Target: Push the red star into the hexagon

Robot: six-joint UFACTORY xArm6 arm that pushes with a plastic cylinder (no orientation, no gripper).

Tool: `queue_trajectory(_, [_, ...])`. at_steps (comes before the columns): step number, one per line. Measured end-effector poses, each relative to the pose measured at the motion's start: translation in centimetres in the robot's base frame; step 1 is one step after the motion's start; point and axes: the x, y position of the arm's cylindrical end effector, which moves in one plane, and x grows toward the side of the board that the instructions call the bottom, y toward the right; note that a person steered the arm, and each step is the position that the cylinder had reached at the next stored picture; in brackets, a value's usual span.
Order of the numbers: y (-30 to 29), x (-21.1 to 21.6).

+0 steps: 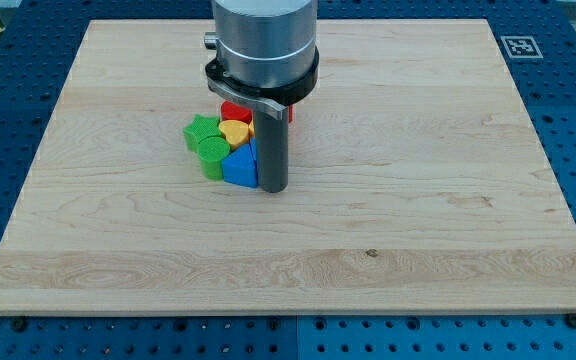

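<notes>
Star, red, mostly hidden behind my tip; no claw shows, state unknowable.

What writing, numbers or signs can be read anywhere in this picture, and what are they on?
No readable words or numbers anywhere.
Only sign: a black-and-white square marker at the wooden board's top right corner; a pattern, not text.
The coloured blocks and the metal arm carry no labels.
</notes>
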Motion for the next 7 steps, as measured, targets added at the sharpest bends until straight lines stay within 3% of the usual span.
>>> queue_trajectory(2, [4.6,0.6])
queue_trajectory(3, [9.4,-1.3])
queue_trajectory(4, [10.8,-7.2])
queue_trajectory(5, [7.4,-12.1])
queue_trajectory(7, [2.0,-14.5])
